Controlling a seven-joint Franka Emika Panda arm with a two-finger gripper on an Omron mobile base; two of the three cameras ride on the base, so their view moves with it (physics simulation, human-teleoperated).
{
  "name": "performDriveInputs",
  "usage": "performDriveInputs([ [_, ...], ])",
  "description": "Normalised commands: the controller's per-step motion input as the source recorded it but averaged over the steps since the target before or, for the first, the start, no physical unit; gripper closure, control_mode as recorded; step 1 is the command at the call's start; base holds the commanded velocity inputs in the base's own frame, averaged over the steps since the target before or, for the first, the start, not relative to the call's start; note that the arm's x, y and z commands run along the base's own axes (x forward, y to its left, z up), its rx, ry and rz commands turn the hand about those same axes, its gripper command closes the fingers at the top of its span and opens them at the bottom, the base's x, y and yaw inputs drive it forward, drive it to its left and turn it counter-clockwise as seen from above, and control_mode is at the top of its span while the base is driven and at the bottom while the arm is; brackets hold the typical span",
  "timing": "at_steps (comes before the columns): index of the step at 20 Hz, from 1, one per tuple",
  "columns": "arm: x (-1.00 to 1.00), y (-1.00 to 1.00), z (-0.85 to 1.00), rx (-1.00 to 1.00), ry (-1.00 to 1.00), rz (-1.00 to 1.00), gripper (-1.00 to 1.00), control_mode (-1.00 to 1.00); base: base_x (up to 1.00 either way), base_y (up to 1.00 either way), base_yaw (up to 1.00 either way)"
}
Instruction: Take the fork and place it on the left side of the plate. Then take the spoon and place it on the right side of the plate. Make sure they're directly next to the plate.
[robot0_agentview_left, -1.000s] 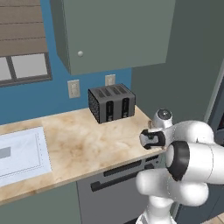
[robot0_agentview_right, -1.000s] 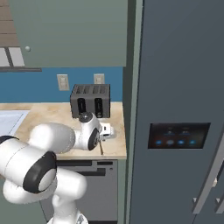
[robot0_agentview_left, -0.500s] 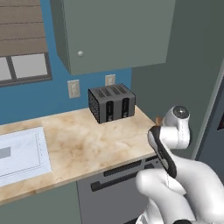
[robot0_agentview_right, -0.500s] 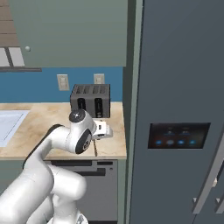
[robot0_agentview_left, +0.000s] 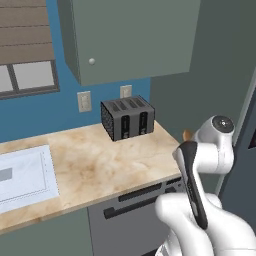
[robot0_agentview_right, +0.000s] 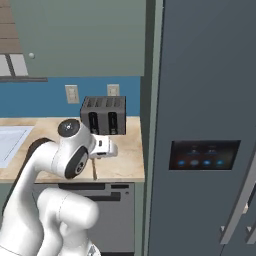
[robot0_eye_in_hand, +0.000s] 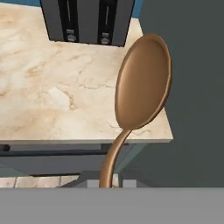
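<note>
The spoon, brown from bowl to handle, is clamped by its handle in the nearly closed gripper and extends straight out ahead of the jaws, raised clear of the marbled counter. Beneath and beyond the gripper lies the counter's right-hand end, with the dark toaster standing farther ahead by the blue wall. A tall grey-green side panel rises to the gripper's right, with the refrigerator beyond it.

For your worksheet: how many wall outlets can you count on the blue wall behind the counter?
2. One outlet sits left of the toaster; the other outlet is directly above the toaster, below the cabinet. More could be hidden outside these pictures.
</note>
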Motion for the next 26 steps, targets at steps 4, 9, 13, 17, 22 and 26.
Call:
performDriveInputs([
  [4, -0.36, 0.54, 0.52, 0.01, 0.07, 0.00, 1.00, -1.00, 0.00, 0.00, 0.00],
  [9, -0.32, 0.24, 0.15, 0.00, 0.01, -0.02, 1.00, -1.00, 0.00, 0.00, 0.00],
  [13, -0.42, 0.00, -0.01, 0.00, 0.00, -0.02, 1.00, -1.00, 0.00, 0.00, 0.00],
  [17, -0.20, 0.06, -0.29, -0.06, 0.00, 0.00, 1.00, -1.00, 0.00, 0.00, 0.00],
  [22, -0.27, 0.12, -0.36, -0.11, 0.03, 0.00, 1.00, 1.00, -0.11, 0.03, 0.00],
  [26, 0.00, 0.00, 0.00, 0.00, 0.00, 0.00, 1.00, 1.00, -0.80, 0.14, 0.00],
])
